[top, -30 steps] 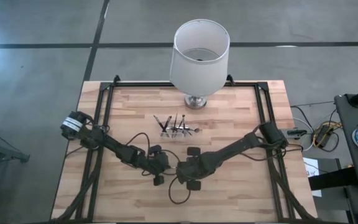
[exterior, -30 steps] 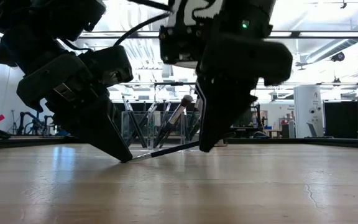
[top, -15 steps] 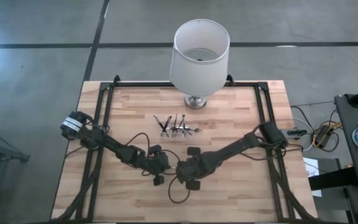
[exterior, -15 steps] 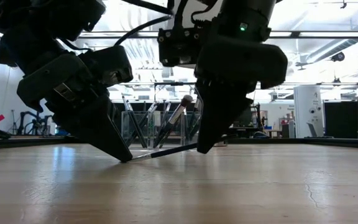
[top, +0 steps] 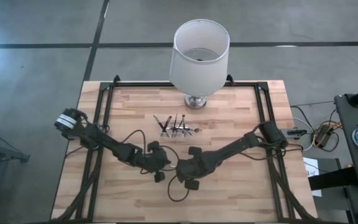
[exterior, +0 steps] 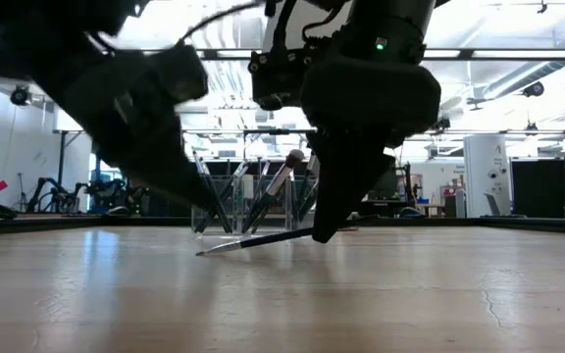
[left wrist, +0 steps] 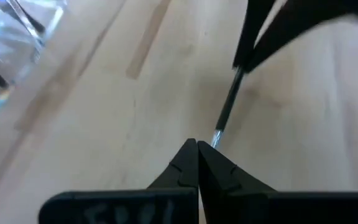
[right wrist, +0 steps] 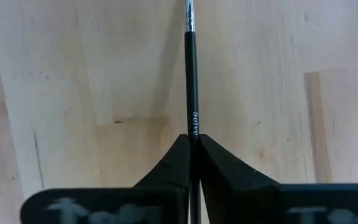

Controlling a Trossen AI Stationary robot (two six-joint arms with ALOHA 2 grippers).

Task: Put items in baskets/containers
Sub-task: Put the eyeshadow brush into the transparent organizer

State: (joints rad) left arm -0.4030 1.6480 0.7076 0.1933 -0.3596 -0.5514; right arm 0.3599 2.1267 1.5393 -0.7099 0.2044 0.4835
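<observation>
One brush (right wrist: 191, 93) in right pincer (right wrist: 191, 140) | left pincer (left wrist: 196, 149) closed, empty | wood table (top: 229, 118)

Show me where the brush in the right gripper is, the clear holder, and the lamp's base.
brush (right wrist: 191, 81): right wrist view, on its dark handle.
clear holder (exterior: 253, 201): low view, on its front wall.
lamp base (top: 196, 101): high view, on the metal foot.

Left hand (exterior: 179, 186) now lifted off the tabletop (exterior: 282, 294) and clear of the brush (exterior: 253, 240), no longer touching its pale tip, fingers closed empty, brush now gripped only by the right hand (exterior: 322, 233), its tip lying free.
</observation>
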